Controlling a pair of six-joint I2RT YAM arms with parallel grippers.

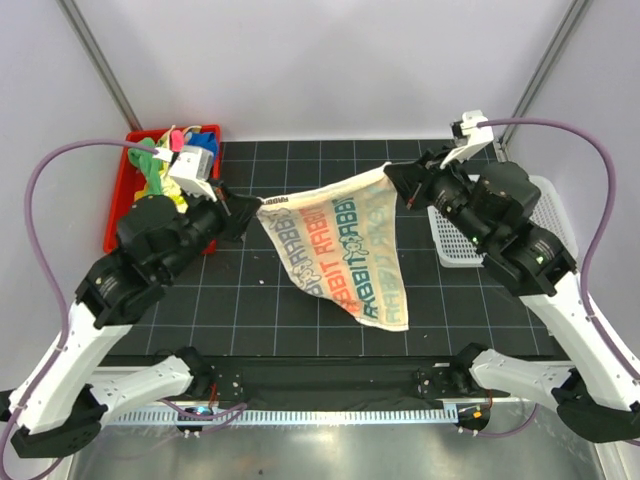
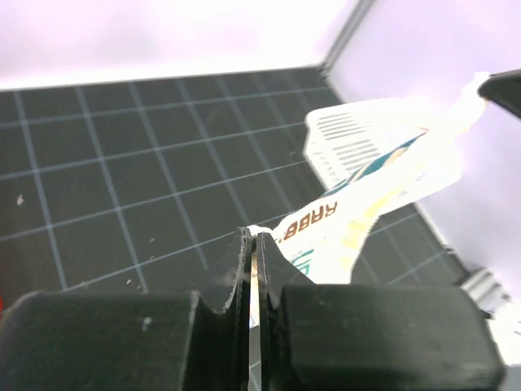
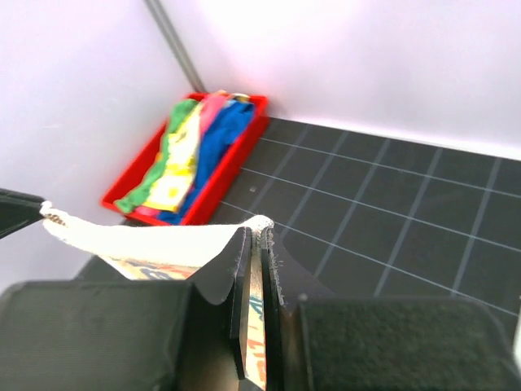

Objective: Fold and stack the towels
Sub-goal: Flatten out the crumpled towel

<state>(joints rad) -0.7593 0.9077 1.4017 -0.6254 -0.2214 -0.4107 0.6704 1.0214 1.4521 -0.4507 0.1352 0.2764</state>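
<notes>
A white towel with printed lettering (image 1: 345, 250) hangs stretched above the black mat, its lower corner drooping toward the near edge. My left gripper (image 1: 252, 208) is shut on its left corner, and in the left wrist view the towel (image 2: 358, 195) runs away to the right from the left gripper (image 2: 254, 240). My right gripper (image 1: 398, 176) is shut on the opposite corner; the right wrist view shows the towel (image 3: 146, 243) pinched in the right gripper (image 3: 259, 232). Green, yellow, pink and blue towels (image 3: 195, 147) lie piled in the red bin (image 1: 118, 215).
The red bin (image 3: 236, 163) stands at the back left of the gridded black mat (image 1: 300, 310). A white mesh basket (image 1: 455, 245) sits at the right, partly under my right arm. Grey walls and frame posts close in the back.
</notes>
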